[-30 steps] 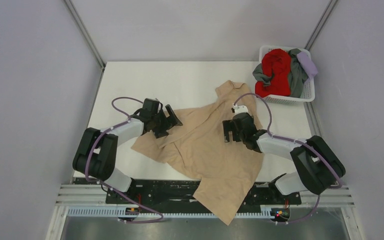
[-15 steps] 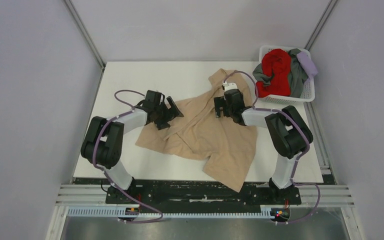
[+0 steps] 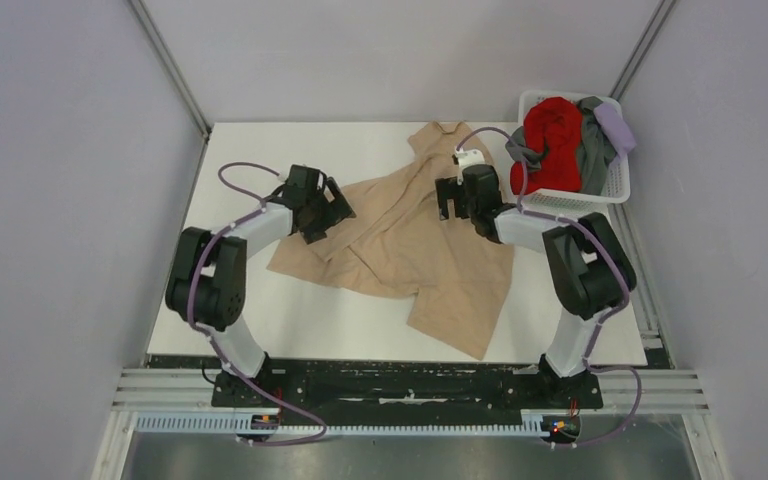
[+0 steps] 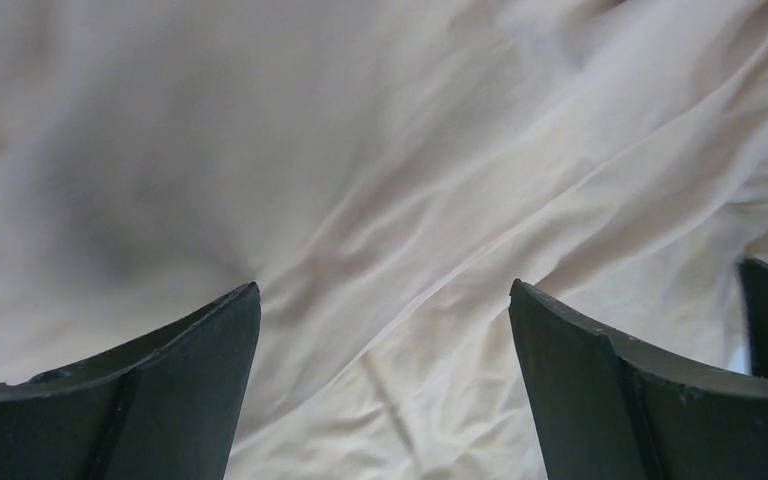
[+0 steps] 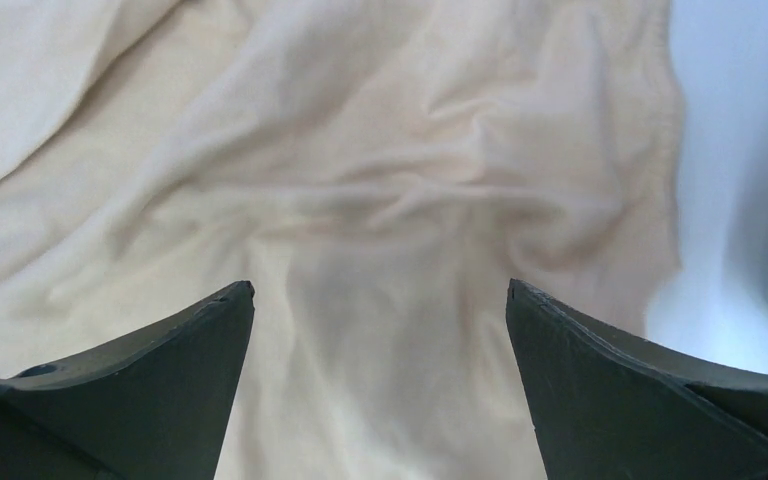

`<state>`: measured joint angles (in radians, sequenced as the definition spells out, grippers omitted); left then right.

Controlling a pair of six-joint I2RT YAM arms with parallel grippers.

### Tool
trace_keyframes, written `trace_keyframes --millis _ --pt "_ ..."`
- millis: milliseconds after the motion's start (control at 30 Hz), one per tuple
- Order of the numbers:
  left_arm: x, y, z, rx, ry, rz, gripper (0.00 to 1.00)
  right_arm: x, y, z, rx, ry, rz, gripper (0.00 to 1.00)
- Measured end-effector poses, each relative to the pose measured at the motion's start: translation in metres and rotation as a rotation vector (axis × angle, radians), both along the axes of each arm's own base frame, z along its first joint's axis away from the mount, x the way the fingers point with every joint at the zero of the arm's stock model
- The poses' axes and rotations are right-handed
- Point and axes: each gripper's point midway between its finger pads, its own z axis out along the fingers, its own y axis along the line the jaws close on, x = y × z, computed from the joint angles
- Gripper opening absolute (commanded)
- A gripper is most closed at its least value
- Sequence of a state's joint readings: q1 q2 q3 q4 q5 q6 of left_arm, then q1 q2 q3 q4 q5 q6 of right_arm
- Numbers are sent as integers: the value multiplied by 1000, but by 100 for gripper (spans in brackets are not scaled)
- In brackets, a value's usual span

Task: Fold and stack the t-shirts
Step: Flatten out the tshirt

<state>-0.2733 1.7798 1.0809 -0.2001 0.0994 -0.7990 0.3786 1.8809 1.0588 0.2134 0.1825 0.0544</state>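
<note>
Beneath your 2 wide-spread grippers, the left gripper point(image 3: 336, 206) and the right gripper point(image 3: 450, 198), nothing is pinched. A crumpled tan cloth t-shirt point(image 3: 415, 255) lies directly under both on the white table point(image 3: 260, 150), its long axis running from beside the white plastic lattice basket point(image 3: 615, 180) toward you. Both arms look equally near.

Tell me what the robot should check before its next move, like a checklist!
1. Left gripper open: ok.
2. Right gripper open: ok.
3. Tan t-shirt under both grippers: ok.
4. Tan t-shirt spread flat: not ok, it is wrinkled and bunched.
5. Grippers touching the cloth: cannot tell.
6. Other t-shirts inside the basket: ok.
</note>
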Motion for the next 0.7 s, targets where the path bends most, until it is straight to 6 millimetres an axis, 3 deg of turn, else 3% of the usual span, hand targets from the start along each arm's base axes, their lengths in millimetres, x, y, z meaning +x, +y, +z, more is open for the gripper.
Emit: trace_keyframes --millis 167,300,433,567,700 --pt "-36 34 31 167 -20 34 100 -51 -1 34 39 -74 51 99" --pt "-53 40 46 253 -44 -3 100 -81 19 47 86 -106 138 99" --pt "-66 36 28 300 22 -63 95 -106 35 27 99 -47 213 99" --pt "-75 35 -1 329 110 -101 87 -124 39 11 100 8 246 99" --pt "-79 34 -17 337 156 -113 79 -135 42 4 106 32 273 99"
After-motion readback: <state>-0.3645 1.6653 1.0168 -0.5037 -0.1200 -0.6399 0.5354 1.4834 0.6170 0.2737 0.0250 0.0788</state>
